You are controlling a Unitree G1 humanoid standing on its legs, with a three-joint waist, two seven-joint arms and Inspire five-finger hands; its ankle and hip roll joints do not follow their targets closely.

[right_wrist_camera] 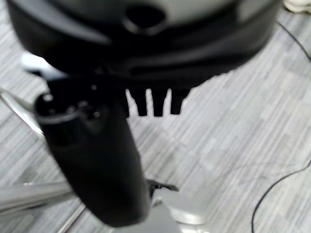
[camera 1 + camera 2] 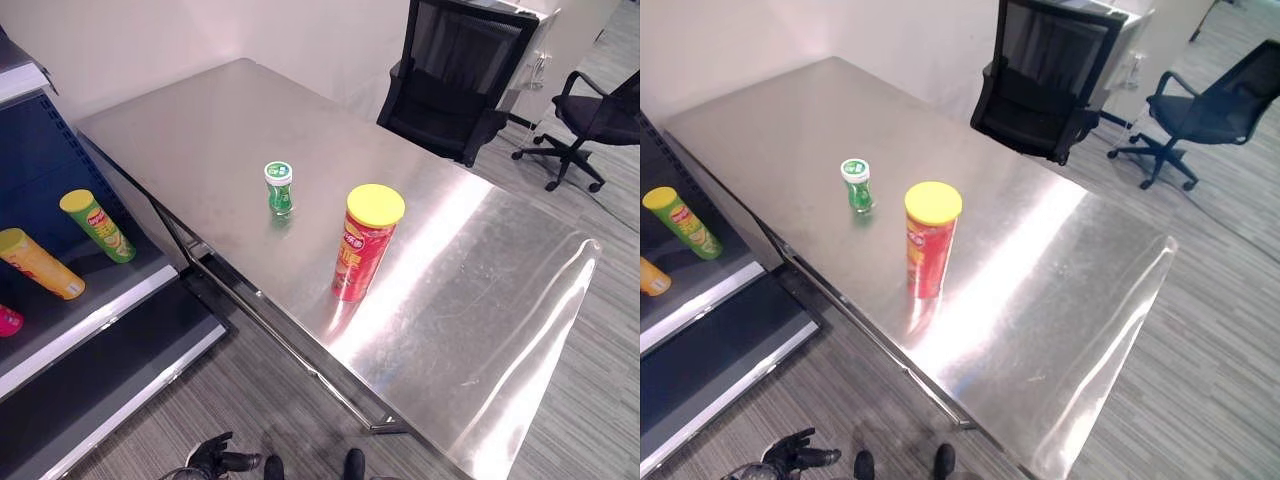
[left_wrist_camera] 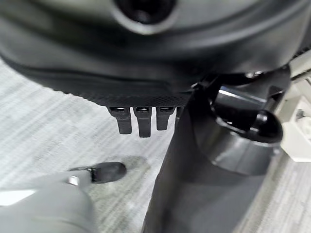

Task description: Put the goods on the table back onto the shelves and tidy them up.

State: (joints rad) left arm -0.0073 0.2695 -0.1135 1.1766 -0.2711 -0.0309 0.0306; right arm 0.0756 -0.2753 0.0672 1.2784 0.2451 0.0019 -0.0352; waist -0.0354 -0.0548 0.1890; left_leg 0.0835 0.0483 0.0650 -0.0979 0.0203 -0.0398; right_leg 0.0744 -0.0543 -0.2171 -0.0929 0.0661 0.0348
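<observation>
Left hand (image 2: 212, 457) low; red can (image 2: 362, 247) upright.

Red can (image 2: 362, 250) w/ yellow lid; green bottle (image 2: 279, 189); silver table (image 2: 480, 290)

left hand (image 2: 215, 456) hung low at my side, fingers (image 3: 138, 121) straight and relaxed, holding nothing | right hand (image 1: 92, 160) also hung down, fingers (image 1: 158, 103) straight, thumb extended, empty
</observation>
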